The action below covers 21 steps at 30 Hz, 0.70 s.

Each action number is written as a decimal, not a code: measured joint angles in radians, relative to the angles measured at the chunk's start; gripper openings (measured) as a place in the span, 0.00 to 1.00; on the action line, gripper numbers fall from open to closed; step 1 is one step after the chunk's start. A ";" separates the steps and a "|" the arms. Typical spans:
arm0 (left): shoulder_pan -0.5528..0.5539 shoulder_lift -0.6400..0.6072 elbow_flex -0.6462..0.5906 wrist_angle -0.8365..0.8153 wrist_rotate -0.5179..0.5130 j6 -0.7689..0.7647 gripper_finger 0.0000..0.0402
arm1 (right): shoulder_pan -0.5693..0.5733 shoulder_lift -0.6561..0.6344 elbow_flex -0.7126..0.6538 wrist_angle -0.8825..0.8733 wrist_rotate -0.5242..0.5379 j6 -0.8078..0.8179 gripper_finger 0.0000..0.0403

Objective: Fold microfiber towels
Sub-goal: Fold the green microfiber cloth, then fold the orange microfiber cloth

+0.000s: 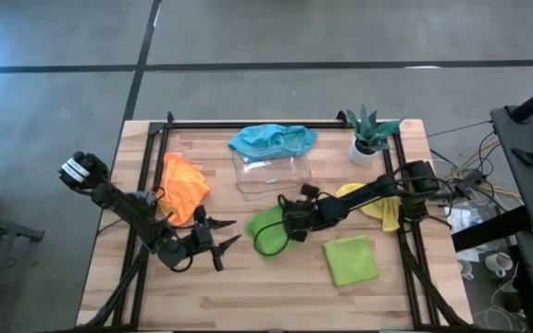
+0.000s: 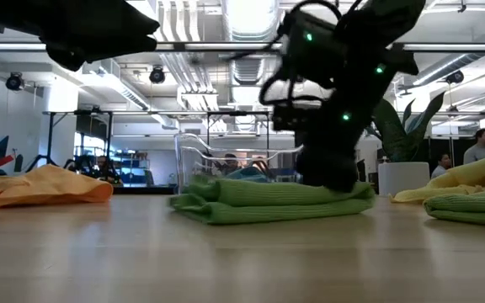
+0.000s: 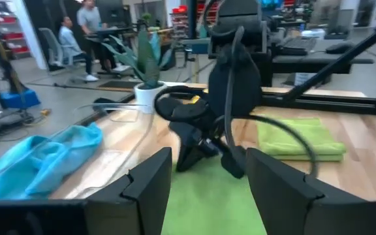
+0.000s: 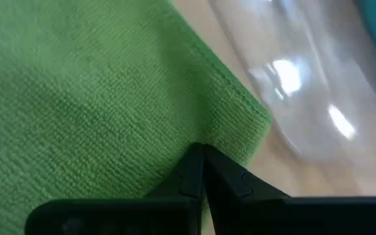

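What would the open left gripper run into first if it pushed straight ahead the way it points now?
Most likely the right gripper, shut and pressed down on the lime green microfiber towel in the middle of the table. The left gripper points straight at it over that towel; how far apart they are is hard to judge.

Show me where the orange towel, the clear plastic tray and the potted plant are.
orange towel [image 1: 184, 185]: high view, middle of the cloth.
clear plastic tray [image 1: 272, 182]: high view, near wall.
potted plant [image 1: 363, 152]: high view, white pot.
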 joint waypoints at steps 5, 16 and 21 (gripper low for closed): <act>0.001 0.000 -0.013 -0.019 -0.019 -0.060 0.45 | -0.019 -0.063 -0.007 -0.288 0.076 0.195 0.02; 0.181 -0.387 0.118 -1.079 0.320 -0.499 0.45 | 0.057 -0.371 -0.034 -0.131 0.147 -0.044 0.02; 0.339 -0.413 0.249 -1.658 0.765 -0.597 0.45 | 0.072 -0.483 -0.093 0.033 0.148 -0.121 0.02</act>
